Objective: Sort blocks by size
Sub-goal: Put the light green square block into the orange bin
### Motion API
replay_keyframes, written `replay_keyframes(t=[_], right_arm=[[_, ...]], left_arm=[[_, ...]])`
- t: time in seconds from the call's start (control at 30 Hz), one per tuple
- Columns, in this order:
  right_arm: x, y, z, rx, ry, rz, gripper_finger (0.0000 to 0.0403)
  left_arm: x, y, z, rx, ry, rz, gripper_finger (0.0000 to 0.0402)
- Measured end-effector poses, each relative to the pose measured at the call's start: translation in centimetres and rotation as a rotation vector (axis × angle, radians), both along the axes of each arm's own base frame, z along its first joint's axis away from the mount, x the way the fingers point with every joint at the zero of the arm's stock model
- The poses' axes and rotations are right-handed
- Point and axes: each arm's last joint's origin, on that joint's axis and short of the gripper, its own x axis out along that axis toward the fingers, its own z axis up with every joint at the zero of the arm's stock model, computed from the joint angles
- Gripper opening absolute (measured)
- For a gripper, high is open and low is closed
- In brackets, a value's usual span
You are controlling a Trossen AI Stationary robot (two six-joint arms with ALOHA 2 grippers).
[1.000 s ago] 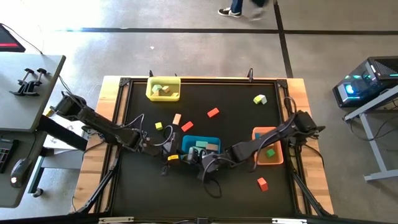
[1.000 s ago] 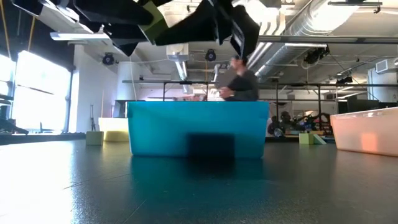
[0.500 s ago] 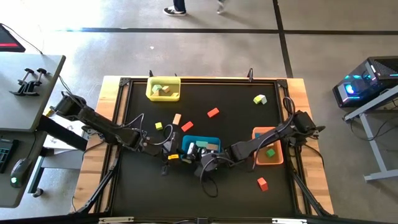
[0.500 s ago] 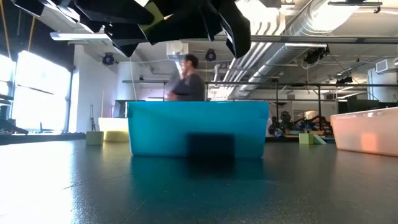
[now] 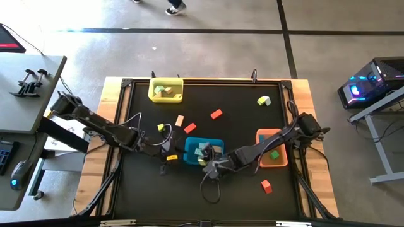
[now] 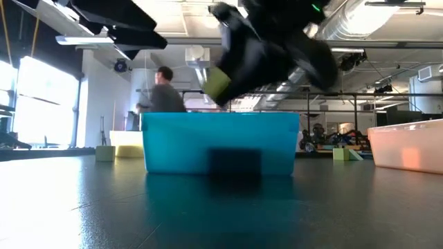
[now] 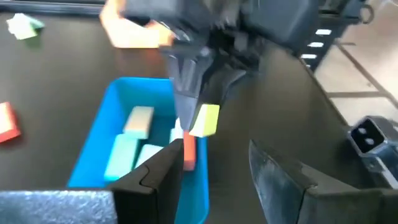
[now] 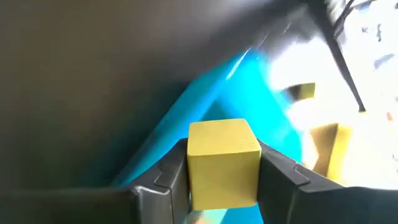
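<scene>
Right hand [image 8: 221, 180] gripping a yellow cube [image 8: 222, 158] above the blue tray [image 5: 203, 151]: carry it to the orange tray before releasing; left hand [image 7: 211, 180] empty, part-open.

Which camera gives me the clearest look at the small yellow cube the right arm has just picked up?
The right wrist view: the small yellow cube fills it, clamped in the right end effector. The left wrist view shows the cube hanging above the blue plastic tray. The low view shows one corner; the high view, a speck.

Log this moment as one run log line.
right gripper: holds yellow block over blue tray | left gripper: open, empty, beside tray
</scene>
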Motion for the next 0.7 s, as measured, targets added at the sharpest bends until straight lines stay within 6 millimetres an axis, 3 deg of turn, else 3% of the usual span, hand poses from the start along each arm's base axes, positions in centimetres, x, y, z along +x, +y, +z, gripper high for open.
replay_keyframes(t=[0.2, 0.43, 0.57, 0.7], right_arm=[[-5.0, 1.0, -0.6, -0.099, 0.086, -0.207, 0.0129], [-12.7, 1.8, 2.9, -0.036, -0.001, -0.448, 0.0129], [-15.5, 2.3, 4.7, 0.059, -0.088, -0.491, 0.0129], [-18.3, 0.8, 5.5, 0.109, -0.039, -0.709, 0.0129]], left_arm=[[-1.0, 0.6, 0.3, 0.011, 0.041, 0.091, 0.0168], [-1.1, 0.6, 0.3, 0.04, 0.038, 0.128, 0.0168], [-1.1, 0.6, 0.3, 0.04, 0.036, 0.128, 0.0168], [-1.1, 0.6, 0.2, 0.04, 0.037, 0.128, 0.0168]])
